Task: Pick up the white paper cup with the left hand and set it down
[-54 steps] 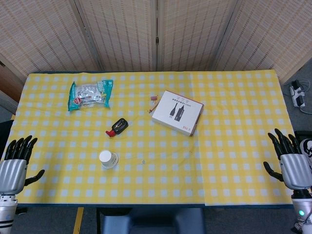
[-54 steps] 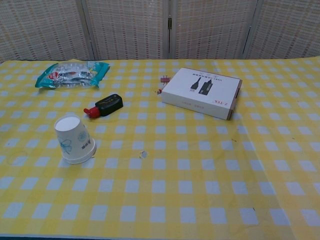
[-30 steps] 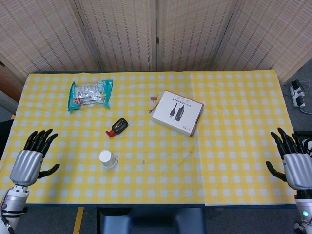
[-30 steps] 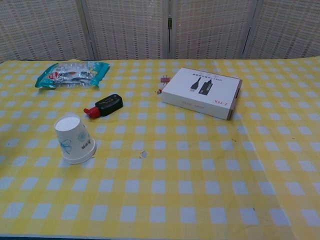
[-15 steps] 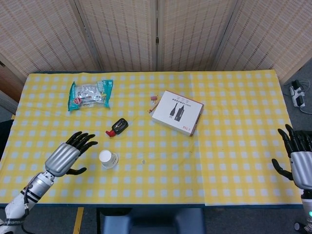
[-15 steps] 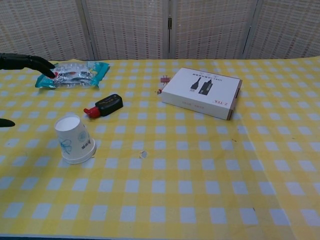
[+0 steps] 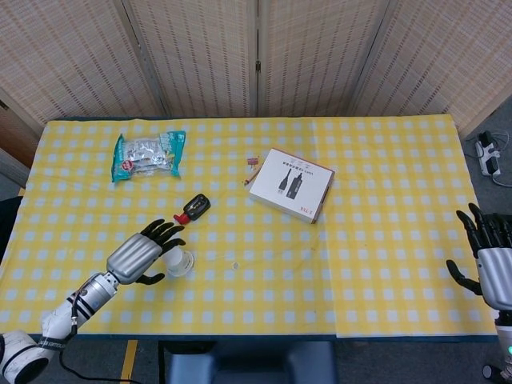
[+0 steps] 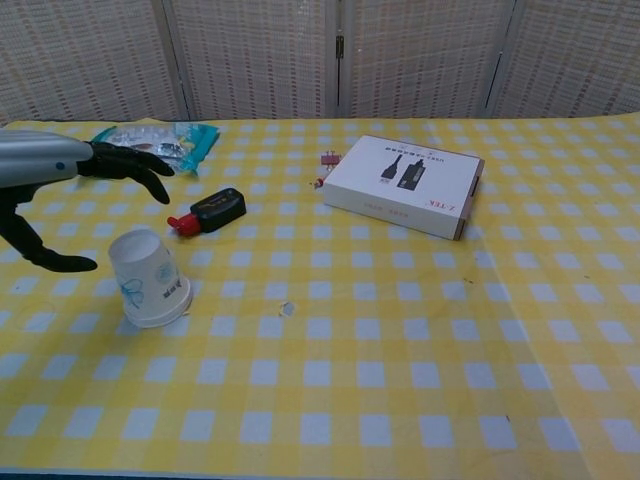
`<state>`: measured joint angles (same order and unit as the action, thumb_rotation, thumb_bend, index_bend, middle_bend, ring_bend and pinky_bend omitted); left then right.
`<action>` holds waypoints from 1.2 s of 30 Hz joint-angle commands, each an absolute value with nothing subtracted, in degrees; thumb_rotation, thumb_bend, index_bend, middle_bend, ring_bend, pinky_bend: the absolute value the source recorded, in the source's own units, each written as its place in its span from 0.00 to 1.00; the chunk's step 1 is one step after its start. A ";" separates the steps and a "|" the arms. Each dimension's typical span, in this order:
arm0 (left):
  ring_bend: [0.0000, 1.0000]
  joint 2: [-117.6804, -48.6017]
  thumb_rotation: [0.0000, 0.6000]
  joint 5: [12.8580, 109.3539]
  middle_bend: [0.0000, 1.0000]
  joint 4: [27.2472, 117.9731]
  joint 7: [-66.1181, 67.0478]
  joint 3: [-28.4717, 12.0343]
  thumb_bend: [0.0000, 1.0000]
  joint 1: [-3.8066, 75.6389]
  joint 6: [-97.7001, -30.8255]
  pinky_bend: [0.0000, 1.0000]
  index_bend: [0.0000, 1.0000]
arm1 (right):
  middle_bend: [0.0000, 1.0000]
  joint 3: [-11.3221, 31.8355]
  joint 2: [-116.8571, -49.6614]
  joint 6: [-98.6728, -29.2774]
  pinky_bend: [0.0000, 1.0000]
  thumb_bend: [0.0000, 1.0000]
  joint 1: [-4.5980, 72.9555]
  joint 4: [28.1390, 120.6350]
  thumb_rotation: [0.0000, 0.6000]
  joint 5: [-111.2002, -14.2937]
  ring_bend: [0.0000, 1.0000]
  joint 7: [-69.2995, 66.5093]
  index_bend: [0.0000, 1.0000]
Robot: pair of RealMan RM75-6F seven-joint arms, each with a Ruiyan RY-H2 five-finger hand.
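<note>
The white paper cup [image 8: 149,278] stands upside down on the yellow checked table, left of centre; in the head view the white paper cup [image 7: 182,261] shows partly behind my left hand. My left hand [image 7: 142,254] hovers just left of and over the cup, fingers spread wide, thumb below; in the chest view my left hand [image 8: 62,190] sits above and left of the cup without touching it. My right hand [image 7: 492,262] is at the table's right edge, fingers apart, holding nothing.
A black and red device [image 7: 193,210] lies just beyond the cup. A snack bag [image 7: 147,154] is at the back left. A white product box [image 7: 291,183] and a small clip [image 7: 253,162] lie near the centre.
My left hand has swept right from the table's left edge to just beside and above the cup. The cup has stayed put, and my right hand has risen slightly.
</note>
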<state>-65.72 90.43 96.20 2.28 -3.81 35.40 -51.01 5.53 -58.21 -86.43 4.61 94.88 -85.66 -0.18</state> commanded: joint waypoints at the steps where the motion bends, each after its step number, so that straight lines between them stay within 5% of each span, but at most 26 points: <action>1: 0.06 -66.67 1.00 89.23 0.09 95.46 3.09 -3.79 0.33 36.14 -50.10 0.00 0.26 | 0.01 5.53 -58.28 -86.31 0.00 0.35 4.65 94.70 1.00 -85.61 0.10 -0.37 0.00; 36: 0.07 -71.21 1.00 83.20 0.11 90.83 4.07 -2.58 0.38 38.26 -50.00 0.01 0.37 | 0.01 5.62 -58.70 -85.93 0.00 0.35 4.70 93.90 1.00 -85.10 0.10 -1.19 0.00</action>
